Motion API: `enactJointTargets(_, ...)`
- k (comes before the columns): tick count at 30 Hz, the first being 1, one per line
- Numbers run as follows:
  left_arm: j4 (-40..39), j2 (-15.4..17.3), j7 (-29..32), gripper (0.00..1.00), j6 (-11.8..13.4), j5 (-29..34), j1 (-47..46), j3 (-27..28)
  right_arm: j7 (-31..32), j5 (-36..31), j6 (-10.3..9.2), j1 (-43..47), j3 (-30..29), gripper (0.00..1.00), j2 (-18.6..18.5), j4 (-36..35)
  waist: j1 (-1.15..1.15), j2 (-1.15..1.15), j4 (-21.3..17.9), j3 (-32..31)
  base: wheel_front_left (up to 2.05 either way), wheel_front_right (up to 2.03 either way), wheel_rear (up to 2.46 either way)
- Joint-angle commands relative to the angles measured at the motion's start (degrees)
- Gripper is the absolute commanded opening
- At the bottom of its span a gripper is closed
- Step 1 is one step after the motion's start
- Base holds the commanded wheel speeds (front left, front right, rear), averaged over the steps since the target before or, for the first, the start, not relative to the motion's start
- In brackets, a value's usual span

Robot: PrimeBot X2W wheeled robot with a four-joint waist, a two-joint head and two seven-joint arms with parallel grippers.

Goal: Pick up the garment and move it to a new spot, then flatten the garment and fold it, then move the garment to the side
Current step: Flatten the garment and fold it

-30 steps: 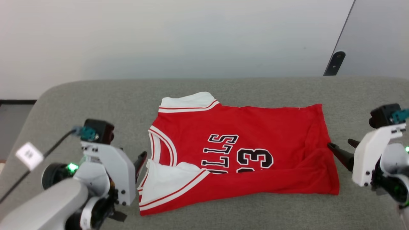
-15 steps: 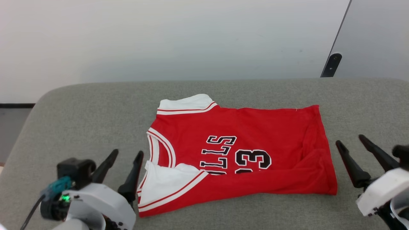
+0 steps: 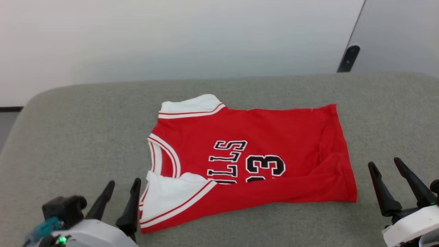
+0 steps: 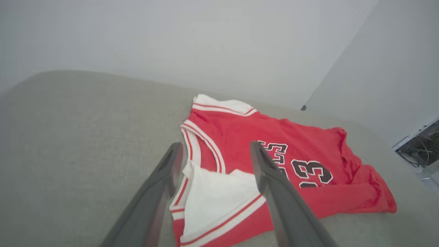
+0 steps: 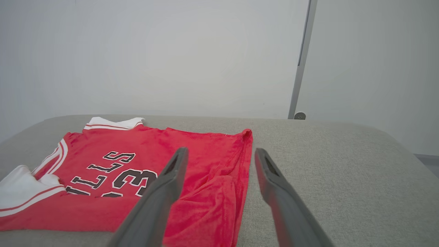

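The garment is a red shirt with white sleeves, lying flat on the grey cushion, collar to the left. Its near long edge is folded up over the lower part of the black lettering. My left gripper is open just left of the near white sleeve, apart from it. In the left wrist view the garment lies beyond the left gripper, whose jaws are spread and empty. My right gripper is open, right of the hem. The right wrist view shows the right gripper empty, with the garment ahead to the left.
The grey cushion reaches well beyond the shirt on the left, right and far sides. A white wall rises behind it. A dark bracket stands at the back right. Cables and equipment lie off the right end.
Both grippers have drawn back from the shirt's ends toward the near edge, fingers now pointing away from me, still open. The camera has shifted; the shirt lies as before.
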Motion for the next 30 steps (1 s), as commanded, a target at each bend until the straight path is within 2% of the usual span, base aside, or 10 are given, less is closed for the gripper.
enactJointTargets(1, 0.5, 0.8, 1.1, 1.00, -1.1, -1.0, -0.6, 0.5, -0.1, -0.6, -0.10, -0.5, -0.1, 1.00, 0.3, -0.5, 0.00, 0.00, -1.4, 1.6, 0.00, 0.00, 0.00)
enactJointTargets(9, 4.9, 5.8, 16.0, 1.00, -6.2, -8.3, -7.3, 0.4, 0.8, -0.9, -0.10, -3.7, 1.8, 1.00, 1.3, -1.6, 0.00, 0.00, -4.5, 5.3, 0.00, 0.00, 0.00)
enactJointTargets(16, 10.8, 8.5, 31.0, 1.00, -7.0, -12.9, -13.1, -2.1, 0.4, 0.1, -0.10, -5.3, 2.7, 1.00, 2.3, -1.7, 0.00, 0.00, -6.8, 7.8, 0.00, 0.00, 0.00)
enactJointTargets(21, 15.0, 9.2, 40.6, 1.00, -6.1, -14.3, -16.4, -4.9, 0.4, 0.6, -0.10, -5.8, 2.9, 1.00, 2.6, -1.1, 0.00, 0.00, -7.7, 8.8, 0.00, 0.00, 0.00)
enactJointTargets(26, 17.3, 9.6, 49.0, 1.00, -2.5, -16.2, -18.6, -6.9, 0.6, 0.9, -0.10, -5.6, 2.9, 1.00, 2.7, -0.9, 0.00, 0.00, -8.0, 9.2, 0.00, 0.00, 0.00)
enactJointTargets(30, 16.8, 10.2, 53.5, 1.00, 0.1, -16.1, -19.9, -8.5, 0.7, 1.4, -0.10, -5.9, 3.1, 1.00, 2.9, -0.8, 0.00, 0.00, -7.9, 9.5, 0.00, 0.00, 0.00)
